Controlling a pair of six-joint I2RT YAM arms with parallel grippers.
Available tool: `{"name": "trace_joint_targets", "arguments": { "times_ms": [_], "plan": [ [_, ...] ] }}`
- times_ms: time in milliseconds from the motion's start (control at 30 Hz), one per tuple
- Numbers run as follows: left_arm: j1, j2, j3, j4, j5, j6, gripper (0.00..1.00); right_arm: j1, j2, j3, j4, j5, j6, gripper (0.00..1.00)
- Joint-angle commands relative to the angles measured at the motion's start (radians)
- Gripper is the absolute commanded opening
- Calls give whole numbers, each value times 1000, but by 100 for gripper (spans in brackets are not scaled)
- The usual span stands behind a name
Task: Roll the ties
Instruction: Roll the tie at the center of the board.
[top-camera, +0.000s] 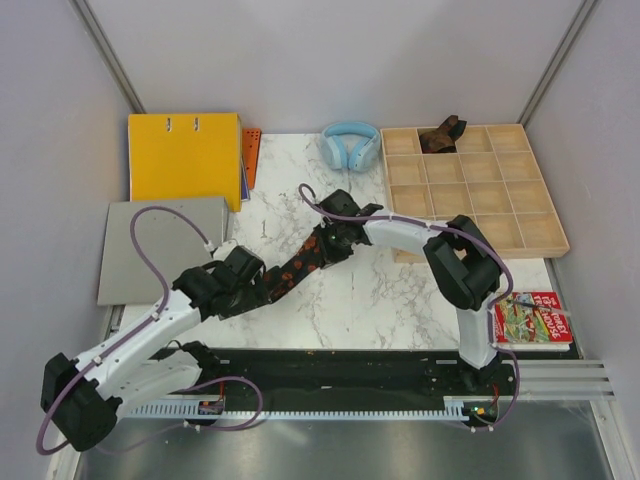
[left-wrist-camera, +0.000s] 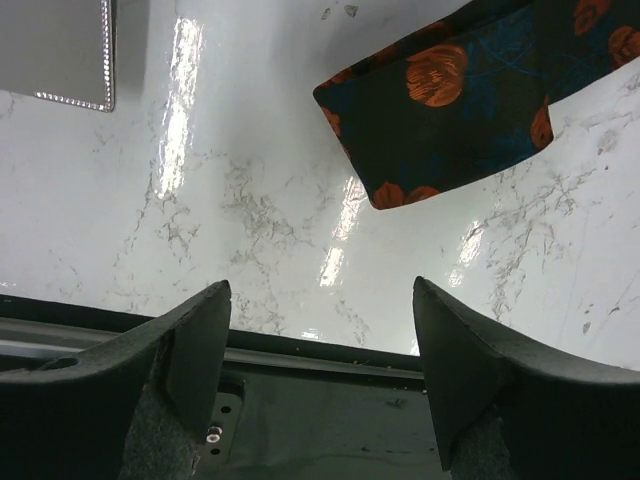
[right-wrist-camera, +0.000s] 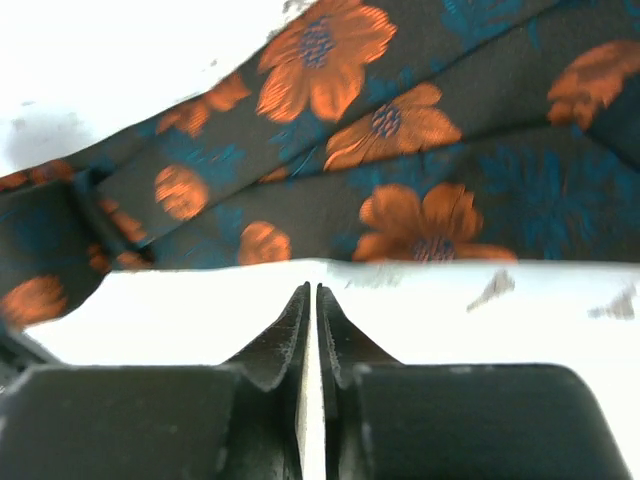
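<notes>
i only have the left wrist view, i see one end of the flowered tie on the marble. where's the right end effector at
Observer: The right end effector is farther along the flowered tie. It is shut, with its fingertips at the tie's edge and nothing visibly pinched.
Operator: ok and where's the other tie
Observer: A dark brown tie sits bundled in the wooden tray, in the back row, second compartment from the left.

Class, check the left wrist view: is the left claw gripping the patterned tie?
No: the left claw stands open, and the patterned tie lies on the marble table ahead of it, untouched.
</notes>
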Motion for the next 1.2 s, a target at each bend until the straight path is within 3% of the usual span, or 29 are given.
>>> {"name": "trace_joint_targets", "arguments": {
  "times_ms": [0, 167, 300, 667, 1167],
  "plan": [
    [41, -93, -55, 101, 37, -81, 78, -4, -164, -16, -3, -58, 44, 14],
    [73, -165, -103, 122, 24, -119, 77, 7, -262, -108, 192, -221, 173, 19],
    [85, -215, -140, 136, 24, -133, 75, 38, -245, -85, 261, -292, 244, 20],
    [105, -275, -193, 170, 23, -131, 75, 154, -63, 65, 292, -290, 302, 15],
    [110, -260, -239, 254, 37, -118, 77, 139, 35, 67, 304, -287, 282, 10]
  ]
}}
